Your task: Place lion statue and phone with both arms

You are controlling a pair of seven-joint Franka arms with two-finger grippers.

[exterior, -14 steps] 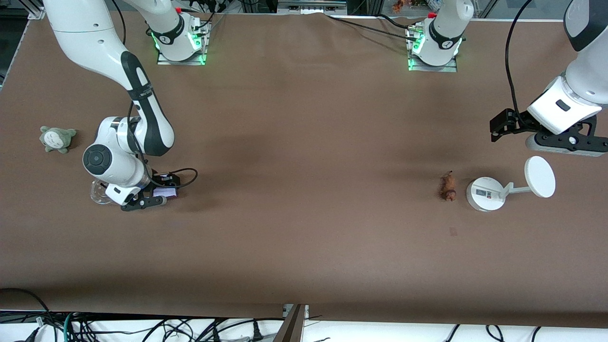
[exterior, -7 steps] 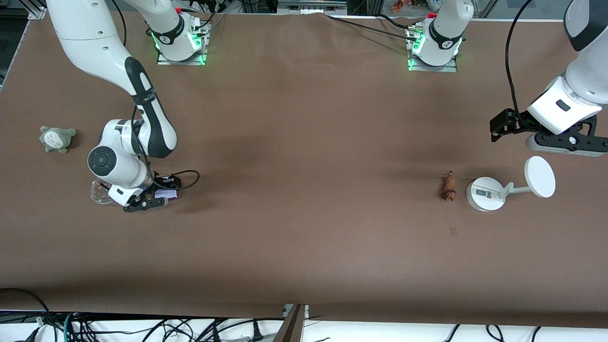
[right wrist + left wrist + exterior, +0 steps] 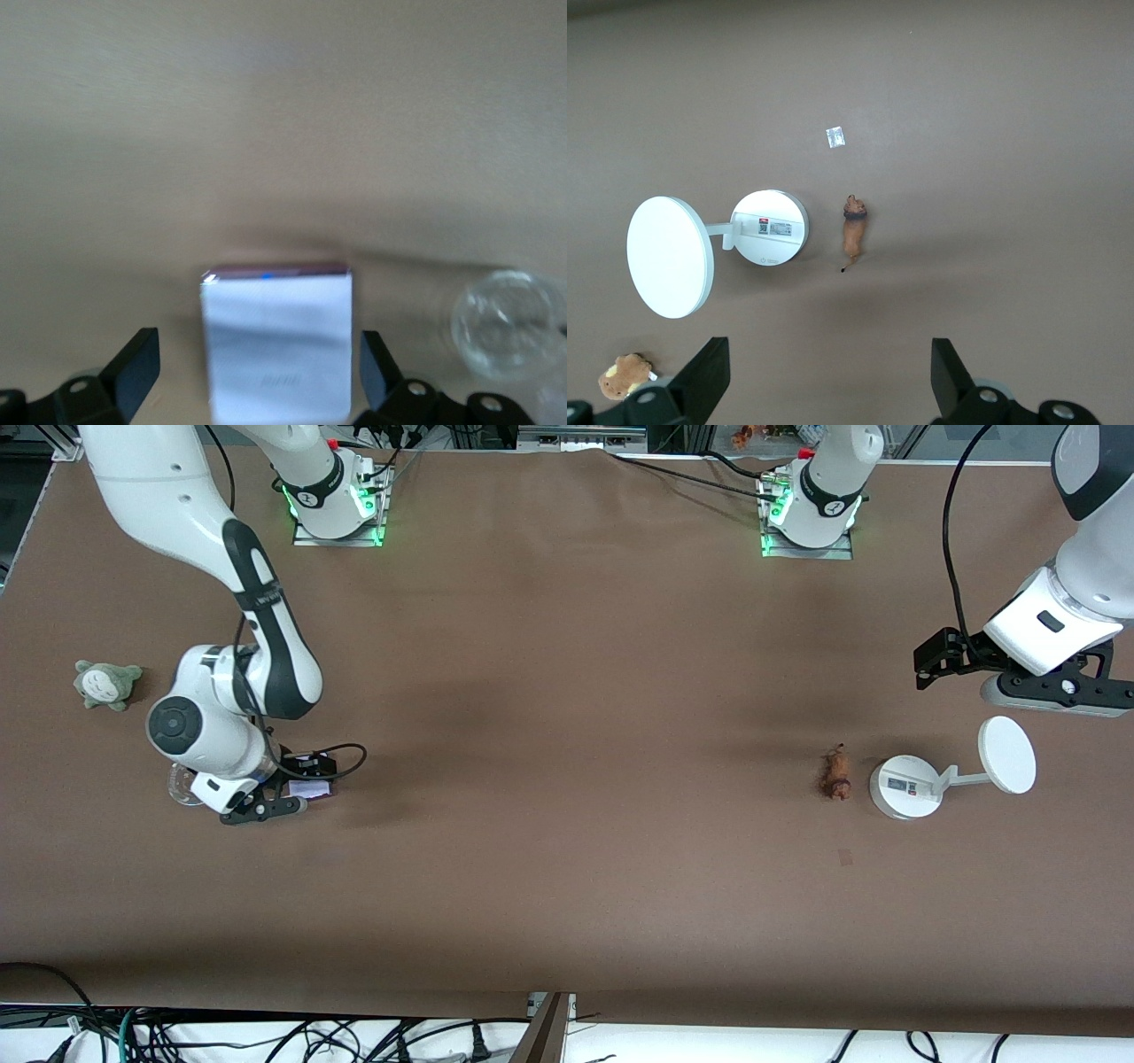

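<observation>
The phone (image 3: pixel 312 788), a flat lavender-white slab with a purple edge, lies on the brown table toward the right arm's end. My right gripper (image 3: pixel 266 806) is low over it. In the right wrist view the phone (image 3: pixel 276 341) lies between my open fingers (image 3: pixel 133 372) with a gap on each side. The lion statue (image 3: pixel 834 772), a tiny reddish-brown figurine, lies beside the white stand toward the left arm's end; it also shows in the left wrist view (image 3: pixel 853 234). My left gripper (image 3: pixel 1054 691) waits high over the table near the stand's disc, open and empty (image 3: pixel 830 390).
A white round-based stand (image 3: pixel 905 786) with a disc (image 3: pixel 1007 755) stands beside the lion. A clear glass cup (image 3: pixel 183 784) lies by the right gripper. A grey-green plush (image 3: pixel 106 684) sits at the right arm's end. A brown plush (image 3: pixel 625 376) shows in the left wrist view.
The right arm has shifted slightly, and its gripper has moved a little toward the right arm's end of the table over the phone. The phone, the lion and the left arm have not moved.
</observation>
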